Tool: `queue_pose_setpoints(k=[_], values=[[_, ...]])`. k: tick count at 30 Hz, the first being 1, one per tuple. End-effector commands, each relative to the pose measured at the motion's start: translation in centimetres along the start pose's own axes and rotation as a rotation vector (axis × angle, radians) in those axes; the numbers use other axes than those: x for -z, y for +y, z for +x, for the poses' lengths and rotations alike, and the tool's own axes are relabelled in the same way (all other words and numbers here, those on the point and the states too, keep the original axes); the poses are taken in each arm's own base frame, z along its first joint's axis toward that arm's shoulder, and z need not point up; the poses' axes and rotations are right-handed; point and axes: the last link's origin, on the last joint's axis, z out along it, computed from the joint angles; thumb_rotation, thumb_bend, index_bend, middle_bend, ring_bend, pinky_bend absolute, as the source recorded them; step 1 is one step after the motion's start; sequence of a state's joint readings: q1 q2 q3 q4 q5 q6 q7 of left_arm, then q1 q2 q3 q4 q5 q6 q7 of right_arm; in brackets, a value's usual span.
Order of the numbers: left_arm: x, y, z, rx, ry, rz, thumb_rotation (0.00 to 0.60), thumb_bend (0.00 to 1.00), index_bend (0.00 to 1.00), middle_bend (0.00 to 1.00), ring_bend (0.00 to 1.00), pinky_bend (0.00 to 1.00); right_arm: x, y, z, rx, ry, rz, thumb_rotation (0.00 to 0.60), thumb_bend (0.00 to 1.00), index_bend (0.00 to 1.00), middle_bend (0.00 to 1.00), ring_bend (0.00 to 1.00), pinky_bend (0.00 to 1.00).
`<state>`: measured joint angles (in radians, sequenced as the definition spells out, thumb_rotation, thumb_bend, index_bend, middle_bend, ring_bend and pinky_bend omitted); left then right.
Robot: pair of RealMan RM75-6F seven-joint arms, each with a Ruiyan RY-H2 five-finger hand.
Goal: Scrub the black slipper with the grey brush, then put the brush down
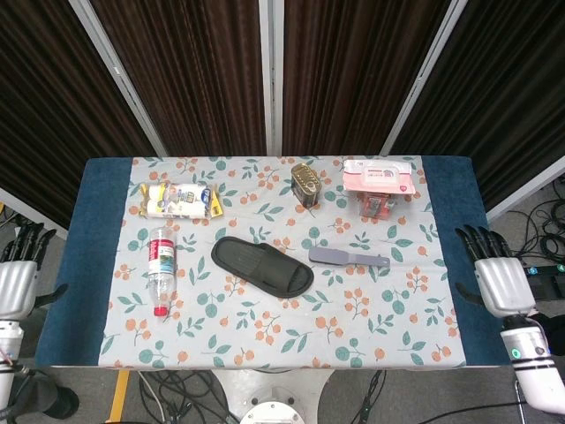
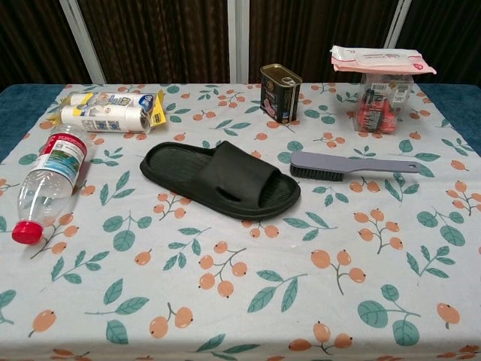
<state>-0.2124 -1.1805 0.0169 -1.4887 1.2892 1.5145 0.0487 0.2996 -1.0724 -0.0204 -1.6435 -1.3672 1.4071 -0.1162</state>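
The black slipper (image 2: 221,180) lies flat near the middle of the worktop (image 2: 301,316), and the grey brush (image 2: 352,165) rests bristles-down just to its right, apart from it. Both hands sit off the worktop's edges, holding nothing: the left hand (image 1: 18,274) at the far left with fingers apart, the right hand (image 1: 494,276) at the far right, fingers likewise spread. The chest view shows neither. A clear bottle (image 2: 47,182) with a red cap lies on its side at left; its red label carries white writing too small to read. Print on the tin can (image 2: 279,92) and the wipes pack (image 2: 382,59) is also illegible.
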Motion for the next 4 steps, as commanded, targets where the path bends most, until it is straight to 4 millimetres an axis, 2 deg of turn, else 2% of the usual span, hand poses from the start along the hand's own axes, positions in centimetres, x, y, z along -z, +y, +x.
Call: queue_pose_setpoints(k=[1, 4], values=[[3.1, -0.3, -0.6, -0.01, -0.001, 0.054, 0.6, 0.21, 0.15, 0.14, 0.08, 0.16, 3.2, 0.6, -0.5, -0.042, 0.03, -0.034, 0.6, 0.15, 0.0, 0.04, 0.0, 0.07], [4.4, -0.3, -0.6, -0.006, 0.002, 0.077, 0.6, 0.21, 0.15, 0.14, 0.08, 0.16, 4.3, 0.7, -0.6, -0.05, 0.039, -0.056, 0.6, 0.15, 0.0, 0.04, 0.0, 0.06]])
